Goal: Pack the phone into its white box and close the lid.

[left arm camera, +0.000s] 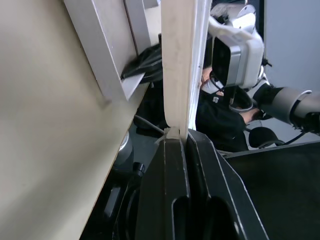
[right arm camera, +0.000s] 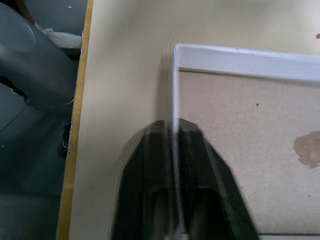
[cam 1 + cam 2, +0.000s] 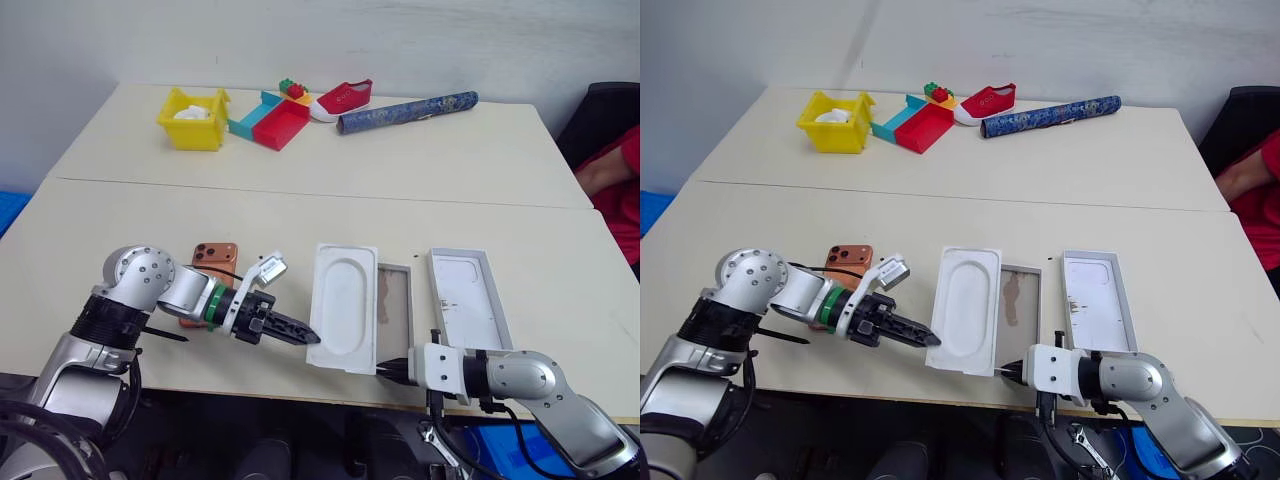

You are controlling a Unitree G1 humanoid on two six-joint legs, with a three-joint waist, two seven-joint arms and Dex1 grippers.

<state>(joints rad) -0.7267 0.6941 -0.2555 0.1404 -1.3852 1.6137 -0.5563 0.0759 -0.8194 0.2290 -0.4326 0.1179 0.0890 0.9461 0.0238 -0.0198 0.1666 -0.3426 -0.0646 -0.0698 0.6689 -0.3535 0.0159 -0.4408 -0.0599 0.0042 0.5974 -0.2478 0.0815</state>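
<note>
Hiding phone (image 3: 214, 256) lower half: left end effector (image 3: 300, 333) arm.

Phone (image 3: 214, 256): copper-orange, dark lenses. White box (image 3: 396, 300): grey-white walls, tan floor, brown smudge. Lid (image 3: 468, 297): plain white inside, faint marks. Insert (image 3: 344, 305): white. Surface (image 3: 300, 210): cream. Grippers: black.

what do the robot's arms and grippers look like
Both arms are silver-grey metal with rounded joint housings and black ribbed sections. The left gripper has two black tapered fingers, a green ring at the wrist, a small white camera block on top and thin black cables. The right gripper has black fingers behind a white boxy wrist module.
</note>
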